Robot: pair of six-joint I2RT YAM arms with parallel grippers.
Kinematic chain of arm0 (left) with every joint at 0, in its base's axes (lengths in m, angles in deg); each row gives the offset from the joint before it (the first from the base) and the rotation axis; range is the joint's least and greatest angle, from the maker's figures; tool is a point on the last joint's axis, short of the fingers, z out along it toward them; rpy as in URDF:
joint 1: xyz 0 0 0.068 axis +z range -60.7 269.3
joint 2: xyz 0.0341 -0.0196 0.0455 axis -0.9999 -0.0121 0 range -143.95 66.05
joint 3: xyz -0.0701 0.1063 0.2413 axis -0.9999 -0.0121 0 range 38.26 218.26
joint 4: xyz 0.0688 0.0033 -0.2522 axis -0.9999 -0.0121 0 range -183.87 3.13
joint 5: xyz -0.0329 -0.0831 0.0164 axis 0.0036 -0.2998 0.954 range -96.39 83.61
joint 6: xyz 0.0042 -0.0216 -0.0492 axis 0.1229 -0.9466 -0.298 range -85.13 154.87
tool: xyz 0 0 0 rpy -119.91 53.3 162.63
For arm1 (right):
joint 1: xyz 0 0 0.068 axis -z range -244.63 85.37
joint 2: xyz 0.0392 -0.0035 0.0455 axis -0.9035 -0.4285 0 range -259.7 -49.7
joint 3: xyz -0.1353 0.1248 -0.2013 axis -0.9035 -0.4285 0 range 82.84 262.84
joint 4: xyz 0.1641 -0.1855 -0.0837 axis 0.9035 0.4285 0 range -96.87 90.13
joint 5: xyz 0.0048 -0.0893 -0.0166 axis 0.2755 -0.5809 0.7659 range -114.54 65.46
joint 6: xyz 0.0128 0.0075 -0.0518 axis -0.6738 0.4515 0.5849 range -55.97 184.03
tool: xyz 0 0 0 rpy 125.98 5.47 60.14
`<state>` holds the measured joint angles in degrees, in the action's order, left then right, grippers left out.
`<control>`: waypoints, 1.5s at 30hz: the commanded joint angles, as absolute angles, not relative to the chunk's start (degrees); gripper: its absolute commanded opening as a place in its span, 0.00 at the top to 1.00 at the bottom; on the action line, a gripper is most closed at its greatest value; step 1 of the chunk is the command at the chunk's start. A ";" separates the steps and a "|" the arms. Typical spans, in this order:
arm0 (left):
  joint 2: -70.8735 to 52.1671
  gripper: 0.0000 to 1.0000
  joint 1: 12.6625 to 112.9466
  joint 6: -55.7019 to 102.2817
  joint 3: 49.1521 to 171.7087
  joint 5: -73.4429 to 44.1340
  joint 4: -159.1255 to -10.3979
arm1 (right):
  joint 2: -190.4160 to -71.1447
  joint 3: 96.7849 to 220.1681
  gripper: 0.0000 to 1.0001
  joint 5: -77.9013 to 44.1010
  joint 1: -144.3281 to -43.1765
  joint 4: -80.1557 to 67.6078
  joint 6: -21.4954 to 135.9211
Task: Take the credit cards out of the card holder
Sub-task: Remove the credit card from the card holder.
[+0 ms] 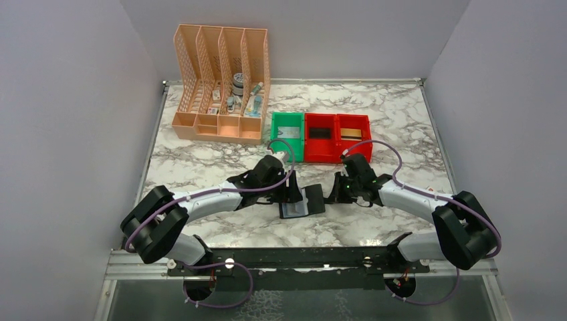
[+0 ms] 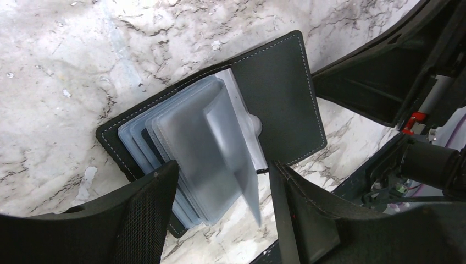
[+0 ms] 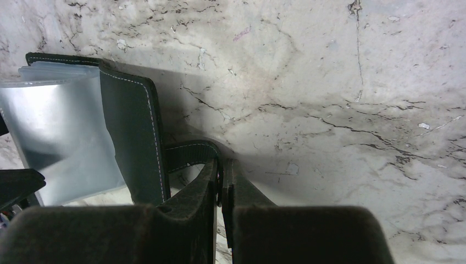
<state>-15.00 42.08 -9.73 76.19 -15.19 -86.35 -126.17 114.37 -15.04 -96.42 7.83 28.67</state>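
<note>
The card holder (image 1: 302, 202) is lying open on the marble worktop (image 1: 214, 157), between the two arms. The left hand (image 2: 220, 173) is hanging over it with its fingers (image 2: 148, 203) apart, one on each side of the fanned translucent sleeves (image 2: 187, 137). The right hand (image 3: 222, 173) is pressing together, clamped on the side tab (image 3: 189, 149) at the black cover's edge.
</note>
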 commanded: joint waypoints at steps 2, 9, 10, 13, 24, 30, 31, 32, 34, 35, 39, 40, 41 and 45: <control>-14.72 0.35 41.76 -10.83 77.61 -17.47 -83.54 | -127.04 114.18 0.95 -14.96 -96.24 7.10 28.26; -15.18 0.35 41.81 -10.31 78.26 -18.59 -83.36 | -126.56 114.21 0.94 -14.17 -96.27 6.65 28.12; -15.16 0.35 41.77 -10.31 78.33 -18.61 -83.35 | -126.38 114.17 0.93 -14.03 -96.27 6.56 28.09; -14.80 0.34 41.76 -10.31 78.43 -18.76 -83.31 | -125.84 114.28 0.93 -13.91 -96.27 6.47 28.11; -14.34 0.34 41.76 -12.85 77.20 -23.83 -77.02 | -125.21 114.38 0.93 -13.56 -96.26 6.75 27.75; -14.50 0.34 41.76 -12.89 77.43 -25.29 -76.30 | -123.87 114.04 0.92 -13.49 -96.26 6.60 27.55; -14.77 0.34 41.76 -13.00 77.42 -25.84 -75.81 | -123.76 114.04 0.92 -13.47 -96.24 6.64 27.55; -15.13 0.34 41.80 -12.98 77.57 -26.37 -75.54 | -123.75 114.11 0.92 -13.47 -96.24 6.66 27.55; -15.22 0.34 41.73 -11.90 79.00 -25.03 -78.85 | -123.51 114.22 0.92 -13.23 -96.24 6.75 27.55; -14.92 0.34 41.70 -11.29 79.51 -23.67 -80.88 | -123.38 114.22 0.92 -13.21 -96.26 6.80 27.55; -12.44 0.34 41.74 -9.30 80.48 -18.26 -86.99 | -122.36 113.88 0.89 -13.08 -96.26 6.67 27.33; -12.13 0.34 41.75 -8.93 80.64 -17.58 -87.90 | -122.12 113.93 0.87 -12.99 -96.27 6.74 27.34; -12.01 0.34 41.75 -8.57 80.81 -17.03 -88.88 | -121.86 114.07 0.85 -12.95 -96.27 6.94 27.36; -12.28 0.33 41.71 -8.42 81.18 -14.33 -92.13 | -119.80 115.66 0.76 -13.68 -96.25 9.20 27.54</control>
